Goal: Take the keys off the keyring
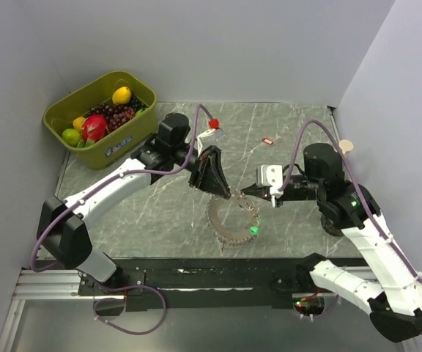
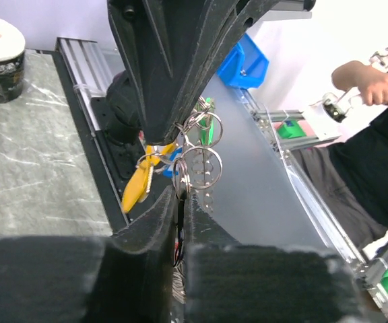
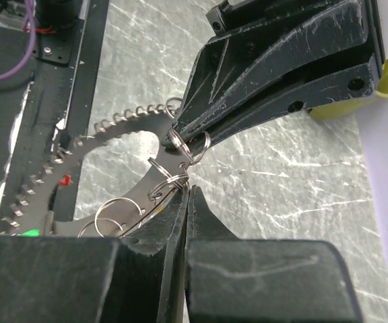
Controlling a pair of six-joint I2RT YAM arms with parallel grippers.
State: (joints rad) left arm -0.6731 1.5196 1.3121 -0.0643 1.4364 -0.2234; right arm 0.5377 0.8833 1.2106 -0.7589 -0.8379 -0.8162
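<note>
- Silvery keyring sits between your two hands, at their fingertips.
- Left hand: narrow, pinching its small rings.
- Right hand: clamped on them too.
- Yellow key dangles beside your left fingers.

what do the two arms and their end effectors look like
Both the left arm and right arm have white shells on the long links and black joints. A purple cable runs along each. The left end effector and right end effector are black wedges with two scuffed fingers. A white block sits at the right wrist, and a green light glows further back.
</note>
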